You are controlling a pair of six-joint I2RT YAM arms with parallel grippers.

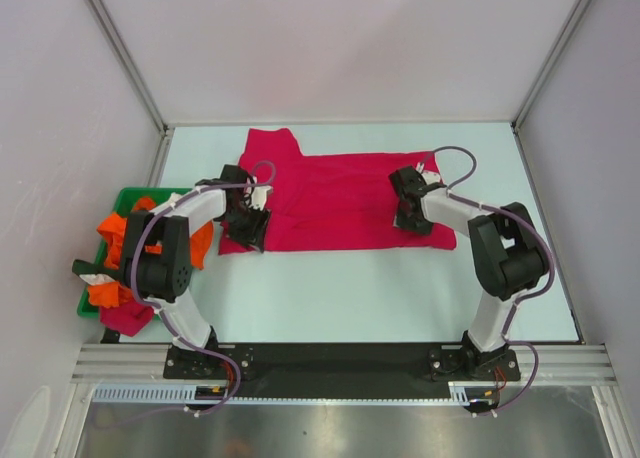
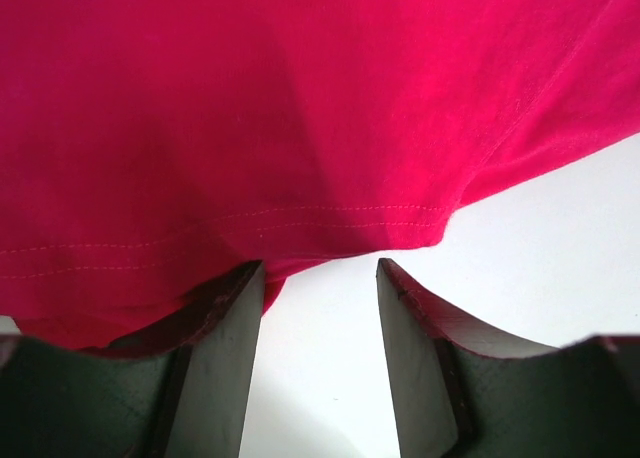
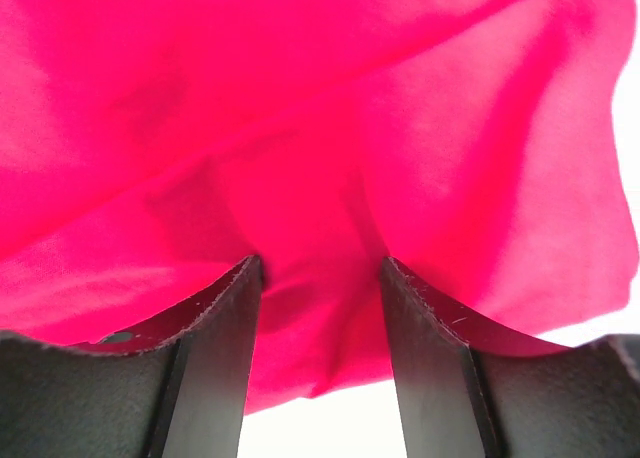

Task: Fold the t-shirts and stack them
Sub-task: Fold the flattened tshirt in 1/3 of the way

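Pink and soft, the shirt (image 1: 340, 203) lies flat in the middle of the tabletop (image 1: 350, 288). Its long side runs from left to right. One part sticks out at the far left corner and points away from the arms. The rest makes a wide shape with a straight near edge.

The left hand (image 1: 245, 223) is at the near left corner of the shirt. From the left wrist, its two fingers (image 2: 225, 358) stand apart. The sewn hem (image 2: 330, 218) lies right at their tips. White tabletop shows in the gap between them.

The right hand (image 1: 410, 210) is on the right part of the shirt, close to the near edge. From the right wrist, its fingers (image 3: 430, 358) also stand apart. Wrinkled pink cloth fills the gap between them.

At the left edge of the tabletop sits a green tray (image 1: 130, 194). Orange shirts (image 1: 110, 226) are piled in it in a heap, partly hidden by the left arm. Some dark pink cloth (image 1: 125, 318) hangs out at its near end.
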